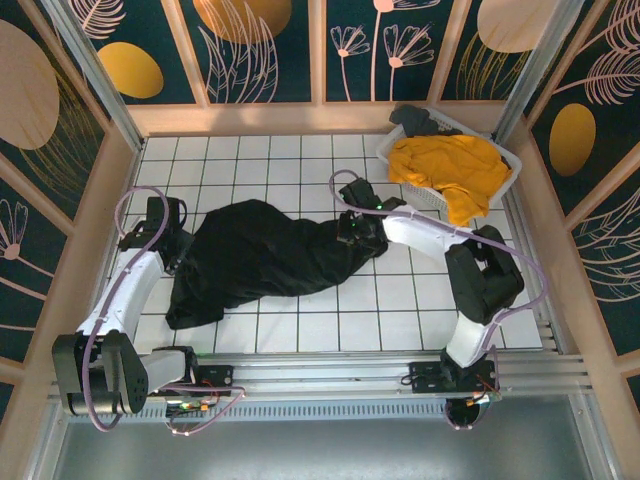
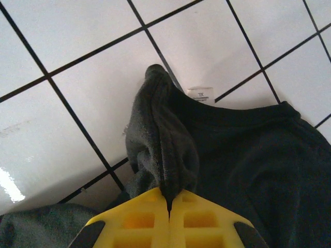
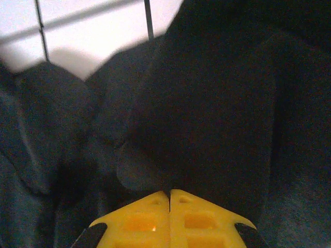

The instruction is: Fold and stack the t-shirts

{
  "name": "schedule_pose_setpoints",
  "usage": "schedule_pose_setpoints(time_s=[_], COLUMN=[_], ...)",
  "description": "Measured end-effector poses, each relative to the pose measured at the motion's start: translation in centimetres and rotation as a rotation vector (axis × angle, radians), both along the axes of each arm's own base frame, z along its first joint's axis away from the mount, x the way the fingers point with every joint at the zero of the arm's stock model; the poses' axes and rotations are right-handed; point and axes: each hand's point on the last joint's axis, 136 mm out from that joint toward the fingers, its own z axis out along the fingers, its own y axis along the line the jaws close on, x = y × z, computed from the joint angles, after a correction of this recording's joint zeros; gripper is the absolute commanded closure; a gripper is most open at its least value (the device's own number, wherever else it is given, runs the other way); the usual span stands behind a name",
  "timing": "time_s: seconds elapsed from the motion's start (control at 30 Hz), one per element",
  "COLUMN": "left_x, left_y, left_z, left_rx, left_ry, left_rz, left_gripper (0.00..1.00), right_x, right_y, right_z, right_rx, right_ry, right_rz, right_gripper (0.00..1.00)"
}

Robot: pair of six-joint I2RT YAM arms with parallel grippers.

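Observation:
The large black t-shirt (image 1: pixel 265 258) lies stretched and rumpled across the middle of the white tiled floor. At its left end my left gripper (image 1: pixel 180 243) is shut on a pinched fold of it, and that fold (image 2: pixel 164 150) rises from between the yellow fingers (image 2: pixel 135 219) next to the white neck label (image 2: pixel 200 94). My right gripper (image 1: pixel 362 232) is shut on the shirt's right end, where dark cloth (image 3: pixel 207 103) runs into the yellow fingertips (image 3: pixel 199 217). The mustard-yellow t-shirt (image 1: pixel 452 172) is draped over the basket at the back right.
The white lattice basket (image 1: pixel 430 193) stands in the back right corner with a dark garment (image 1: pixel 418 120) at its far rim. Wooden walls ring the tiled floor (image 1: pixel 290 160). A metal rail (image 1: pixel 330 370) runs along the near edge by the arm bases.

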Motion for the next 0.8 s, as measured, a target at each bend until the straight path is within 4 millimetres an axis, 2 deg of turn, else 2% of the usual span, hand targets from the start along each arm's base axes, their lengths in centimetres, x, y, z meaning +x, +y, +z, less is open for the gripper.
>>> schedule_pose_setpoints(time_s=[0.03,0.13,0.27,0.37,0.47,0.63,0.8], left_x=[0.2,1.3,3.7,4.5,4.4,3.4,1.9], left_y=[-0.1,-0.2,-0.1,0.4,0.8,1.4,2.0], left_z=[0.2,2.0,6.5,9.9,12.4,15.0,17.8], left_rx=[-0.002,-0.011,-0.005,0.017,0.036,0.056,0.078], left_ry=[-0.007,-0.057,-0.18,-0.276,-0.355,-0.441,-0.555], left_rz=[-0.005,-0.011,-0.008,0.012,0.036,0.071,0.106], left_gripper=[1.0,1.0,1.0,1.0,1.0,1.0,1.0], right_x=[0.6,3.5,7.4,8.5,7.8,5.9,2.2], right_y=[-0.3,-1.8,-4.7,-6.7,-7.8,-9.3,-11.1], right_z=[0.9,5.2,13.2,18.6,22.1,26.1,29.5], right_rx=[0.008,0.044,0.092,0.115,0.13,0.143,0.191], right_ry=[-0.017,-0.11,-0.294,-0.42,-0.499,-0.595,-0.704], right_rz=[-0.014,-0.063,-0.155,-0.211,-0.235,-0.252,-0.251], right_gripper=[1.0,1.0,1.0,1.0,1.0,1.0,1.0])
